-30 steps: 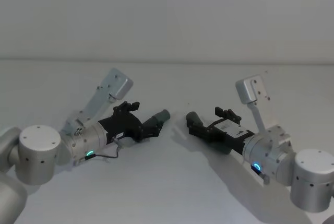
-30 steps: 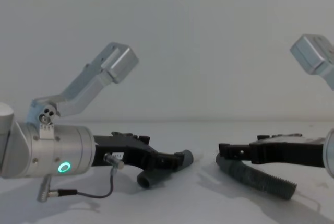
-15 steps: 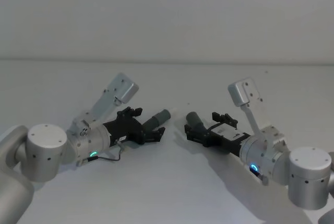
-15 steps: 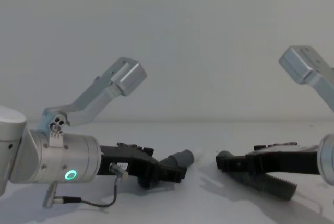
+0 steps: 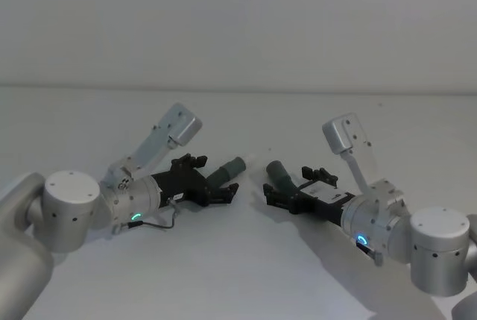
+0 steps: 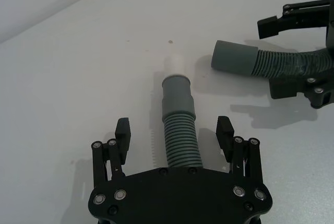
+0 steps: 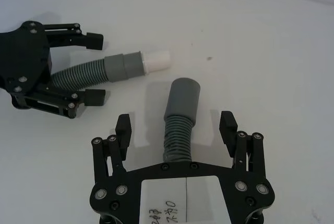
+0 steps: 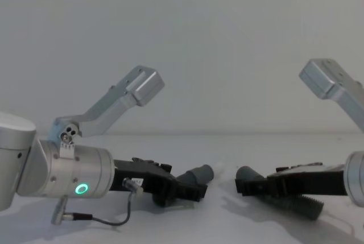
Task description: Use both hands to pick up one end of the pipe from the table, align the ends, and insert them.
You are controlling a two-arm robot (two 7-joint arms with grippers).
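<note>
The left end effector (image 6: 174, 127) lies low over the white worktop (image 5: 238, 260) with its black fingers (image 6: 123, 130) spread wide apart. They grip nothing. The ribbed body of the left hose piece (image 6: 181, 145) runs between them, and neither finger touches it. From there the piece points away from the palm towards the middle of the worktop. It ends in a smooth grey cuff (image 6: 176, 94) with a short white tip (image 6: 174, 65) beyond it.

The right end effector (image 7: 176, 121) is posed the same way. Its fingers (image 7: 228, 122) stand apart on either side of the right hose piece (image 7: 176, 132), clear of the ribs. This piece ends in a plain grey cuff (image 7: 182, 96).

In the head view the two cuffs face each other across a small gap near the centre, close but not touching, and their axes are not lined up. In the chest view both cuffs tilt up a little from the surface, and the ribbed tail of the right piece (image 8: 301, 205) rests on the worktop under the end effector.

A green ring light (image 8: 83, 189) glows on the left arm's wrist.
</note>
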